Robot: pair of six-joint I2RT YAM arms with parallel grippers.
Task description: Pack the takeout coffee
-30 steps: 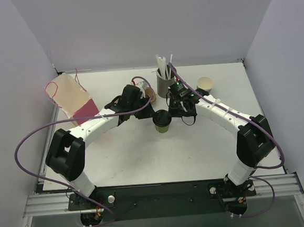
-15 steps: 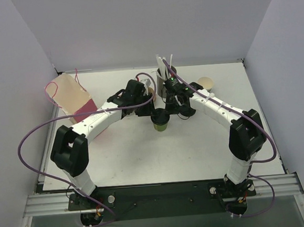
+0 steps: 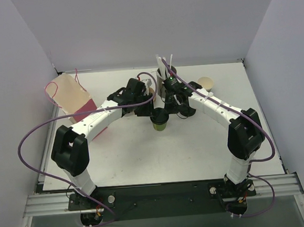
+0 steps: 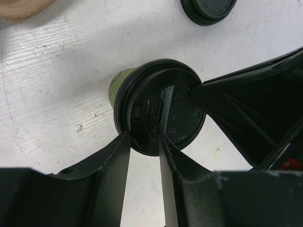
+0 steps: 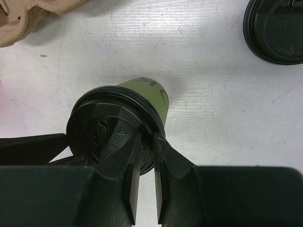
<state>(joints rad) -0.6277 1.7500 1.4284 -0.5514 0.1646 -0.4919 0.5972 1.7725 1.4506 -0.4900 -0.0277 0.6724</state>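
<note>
The takeout coffee (image 3: 160, 124), a small green cup, stands upright mid-table with the black lid (image 3: 159, 115) on top. In the left wrist view the lid (image 4: 182, 111) covers the cup (image 4: 118, 82). My left gripper (image 4: 143, 137) is open at the lid's near edge, one finger outside the rim and the other over the lid top. My right gripper (image 5: 147, 135) is shut on the opposite rim of the lid (image 5: 99, 127), above the green cup (image 5: 151, 92). In the top view the left gripper (image 3: 145, 113) and right gripper (image 3: 172, 111) flank the cup.
A second black lid (image 5: 274, 30) lies on the table beyond the cup. A grey holder of white straws (image 3: 165, 80) and a cream-lined cup (image 3: 206, 82) stand at the back. A cream and pink bag (image 3: 73, 98) sits at the left. Brown cardboard (image 4: 21, 8) lies nearby.
Both arms have closed in on the cup from either side. The left jaws have spread wider. The right grip on the lid rim is unchanged.
</note>
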